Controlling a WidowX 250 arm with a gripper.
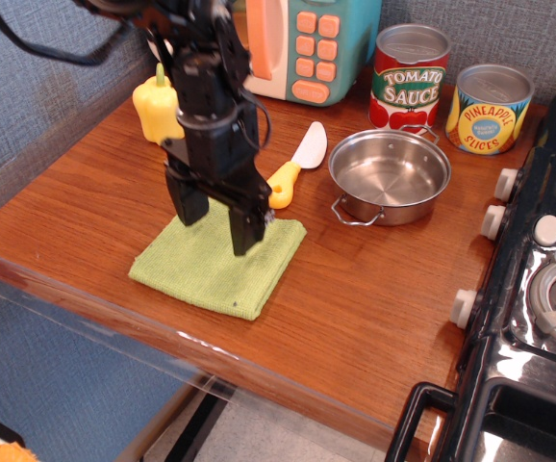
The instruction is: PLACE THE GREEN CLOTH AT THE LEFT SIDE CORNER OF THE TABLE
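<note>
The green cloth (211,269) lies flat and folded on the reddish-brown table (76,192), near its front edge, left of centre. A tiny dark speck shows near its front edge. My black gripper (216,226) hangs straight down over the cloth's back half, its two fingers apart and empty, tips close above or touching the cloth. The arm hides part of the cloth's back edge.
A yellow-handled toy knife (295,166) lies just behind the cloth. A steel pot (389,176) stands to the right. A yellow toy pepper (156,108), a toy microwave (288,43), two cans (410,75) stand at the back. A black toy stove (538,289) is at the right.
</note>
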